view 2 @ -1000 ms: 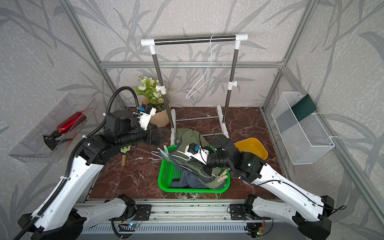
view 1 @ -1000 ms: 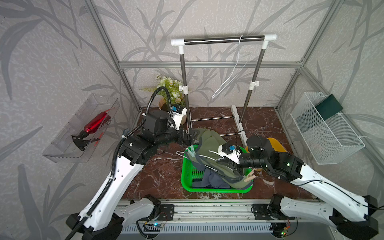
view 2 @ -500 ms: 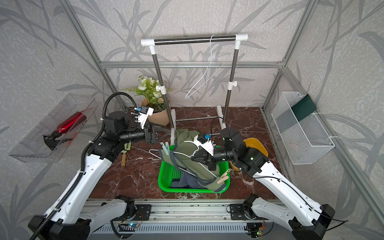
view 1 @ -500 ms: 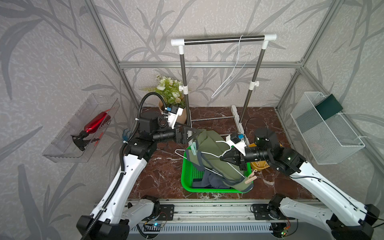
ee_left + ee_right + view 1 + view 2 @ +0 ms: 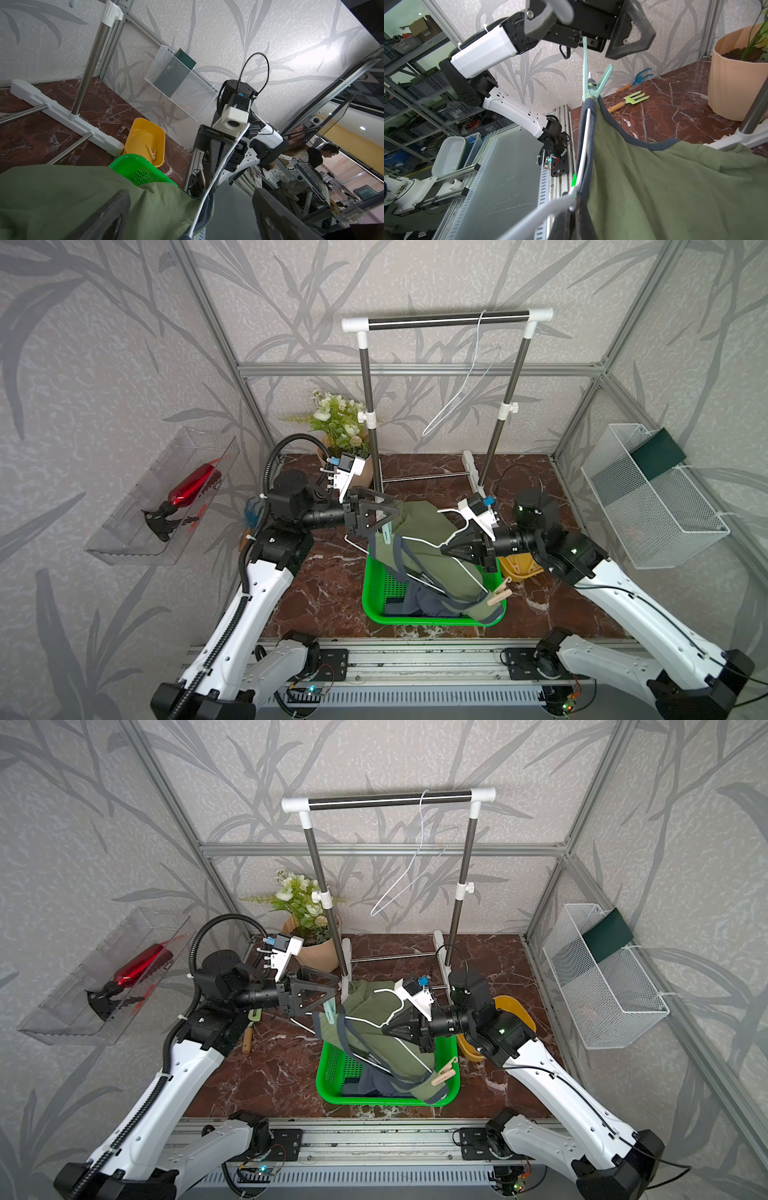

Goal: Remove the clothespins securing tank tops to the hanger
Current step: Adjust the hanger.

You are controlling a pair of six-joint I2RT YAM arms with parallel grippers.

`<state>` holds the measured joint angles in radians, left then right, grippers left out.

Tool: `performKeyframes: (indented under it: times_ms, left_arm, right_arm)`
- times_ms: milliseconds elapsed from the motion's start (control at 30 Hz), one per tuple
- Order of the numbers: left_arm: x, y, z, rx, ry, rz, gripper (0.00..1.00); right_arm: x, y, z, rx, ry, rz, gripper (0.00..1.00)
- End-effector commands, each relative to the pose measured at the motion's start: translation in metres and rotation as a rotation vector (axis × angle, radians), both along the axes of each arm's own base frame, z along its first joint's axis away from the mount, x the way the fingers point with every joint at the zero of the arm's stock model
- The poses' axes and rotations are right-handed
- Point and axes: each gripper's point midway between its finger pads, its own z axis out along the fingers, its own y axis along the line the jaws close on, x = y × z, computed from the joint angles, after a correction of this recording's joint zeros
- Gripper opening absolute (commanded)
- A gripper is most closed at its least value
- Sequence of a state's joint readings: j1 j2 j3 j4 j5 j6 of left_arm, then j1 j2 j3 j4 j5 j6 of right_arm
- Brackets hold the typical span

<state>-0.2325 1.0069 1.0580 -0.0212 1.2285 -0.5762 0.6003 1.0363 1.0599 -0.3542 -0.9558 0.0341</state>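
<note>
green basket [image 5: 380, 589], nearest the front rail, holds the crumpled navy tank top [image 5: 415, 602]. a tan clothespin [image 5: 500, 595] is clipped at the low end of the white hanger [image 5: 583, 145], over the basket's right front corner. it pins the olive tank top [image 5: 419, 518] that is draped on that hanger. right gripper [image 5: 446, 549], fingers pressed together, pinches the hanger's wire near the hook and holds it tilted above the basket. at the hanger's raised end a mint clothespin [image 5: 591, 87] clamps the top's grey-blue strap to the wire. one prong stands between the widely spread fingers of the left gripper [image 5: 584, 39], clear of both. just beyond the basket, a yellow tray [image 5: 143, 133] contains one loose clothespin [image 5: 151, 152]. farthest back, a rack [image 5: 449, 320] carries a bare hanger [image 5: 446, 408], with a flower pot [image 5: 320, 957] beside its left post.
</note>
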Motion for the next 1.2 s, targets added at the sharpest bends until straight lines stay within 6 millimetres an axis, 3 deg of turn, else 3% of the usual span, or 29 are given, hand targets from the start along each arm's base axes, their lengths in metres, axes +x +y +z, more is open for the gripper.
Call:
performKeyframes:
  times_ms: [0,267,867,1167]
  left_arm:
    - [-0.012,0.000,0.001,-0.010,-0.020,-0.056,0.93]
    - [-0.014,0.000,0.000,-0.020,-0.014,-0.067,0.85]
    - [-0.024,-0.004,-0.006,-0.021,-0.001,-0.128,0.77]
    - [-0.028,-0.006,-0.006,-0.020,-0.006,-0.152,0.59]
  right_arm:
    - [-0.001,0.001,0.016,0.055,-0.025,0.038,0.00]
    - [0.007,0.000,0.014,0.053,-0.018,0.026,0.00]
    - [0.016,-0.003,0.021,0.095,-0.010,0.029,0.00]
    - [0.021,-0.002,0.019,0.097,-0.002,0.032,0.00]
